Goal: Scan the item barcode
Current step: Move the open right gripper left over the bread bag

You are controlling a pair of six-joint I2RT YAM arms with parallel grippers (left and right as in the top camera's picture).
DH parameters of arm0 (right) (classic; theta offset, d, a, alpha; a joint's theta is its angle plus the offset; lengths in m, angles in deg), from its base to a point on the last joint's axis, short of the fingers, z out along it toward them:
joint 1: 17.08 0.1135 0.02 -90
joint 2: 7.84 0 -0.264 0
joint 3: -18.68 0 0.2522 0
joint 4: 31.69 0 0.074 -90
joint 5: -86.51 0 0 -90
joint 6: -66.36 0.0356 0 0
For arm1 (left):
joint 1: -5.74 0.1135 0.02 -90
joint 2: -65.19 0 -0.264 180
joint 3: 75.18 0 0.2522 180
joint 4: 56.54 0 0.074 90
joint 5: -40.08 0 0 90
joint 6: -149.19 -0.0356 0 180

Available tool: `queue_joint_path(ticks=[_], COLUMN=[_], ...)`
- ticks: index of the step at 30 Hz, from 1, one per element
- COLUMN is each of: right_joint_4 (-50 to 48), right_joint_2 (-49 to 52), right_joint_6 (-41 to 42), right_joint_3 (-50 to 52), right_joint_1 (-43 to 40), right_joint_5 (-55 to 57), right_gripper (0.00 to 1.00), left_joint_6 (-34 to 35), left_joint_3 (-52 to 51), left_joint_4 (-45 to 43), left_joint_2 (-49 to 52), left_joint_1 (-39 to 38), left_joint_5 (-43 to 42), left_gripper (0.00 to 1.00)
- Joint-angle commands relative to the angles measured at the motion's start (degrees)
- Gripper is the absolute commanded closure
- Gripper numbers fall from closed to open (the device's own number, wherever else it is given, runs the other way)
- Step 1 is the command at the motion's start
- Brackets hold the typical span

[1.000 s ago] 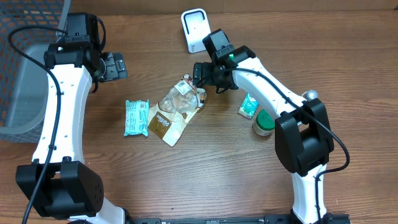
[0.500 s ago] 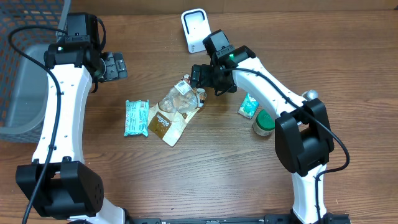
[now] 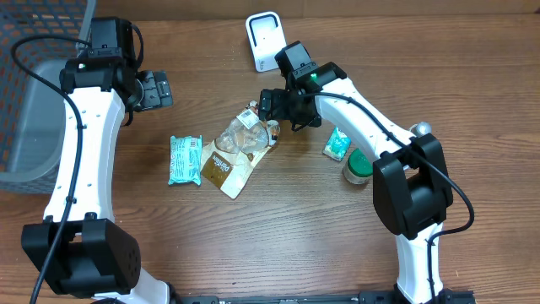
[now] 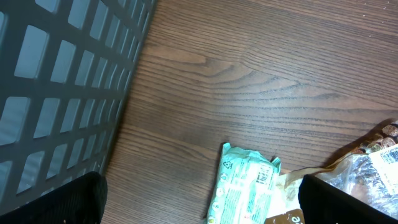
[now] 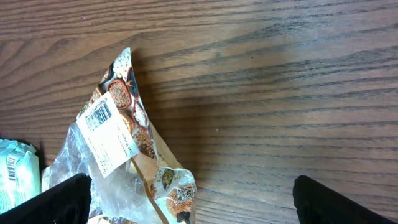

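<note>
Fingers [image 5: 59, 200] of the right gripper [image 3: 272, 105] are spread wide, with nothing between them. The gripper is held over the top end of the snack bag [image 3: 240, 145], which lies flat near the middle of the table [image 3: 278, 245]. A white barcode label [image 5: 107, 134] is seen face-up on the bag's clear front in the right wrist view. The left gripper [image 3: 157, 89] is likewise spread and empty, held well apart at about 10 o'clock from the bag, near the grey basket [image 3: 21, 127]. The white scanner [image 3: 264, 38] stands at about 12 o'clock from the bag, clear of it. A teal packet [image 3: 185, 160] lies touching the bag at its 9 o'clock side, and a second teal packet [image 3: 337, 143] and a green-lidded jar [image 3: 357, 165] sit at about 3 o'clock. Judged from this, no item has been gripped or presented to the scanner. The grasp, the lift, the carry to the scanner and the turning of the label toward it are all left to be done.
</note>
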Motion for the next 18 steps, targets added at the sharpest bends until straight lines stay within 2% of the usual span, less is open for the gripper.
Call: queue_joint_path(ticks=[1, 18], right_joint_4=[-0.2, -0.9], right_joint_2=[0.1, 0.1], right_joint_6=[0.2, 0.2], right_joint_3=[0.0, 0.0], right_joint_1=[0.8, 3.7], right_joint_5=[-0.4, -0.3], right_gripper=[0.0, 0.0], left_joint_6=[-0.1, -0.1], left_joint_3=[1.0, 1.0], left_joint_4=[0.0, 0.0], left_joint_2=[-0.4, -0.4], left_joint_1=[-0.4, -0.4], left_joint_5=[0.3, 0.3], left_gripper=[0.0, 0.0])
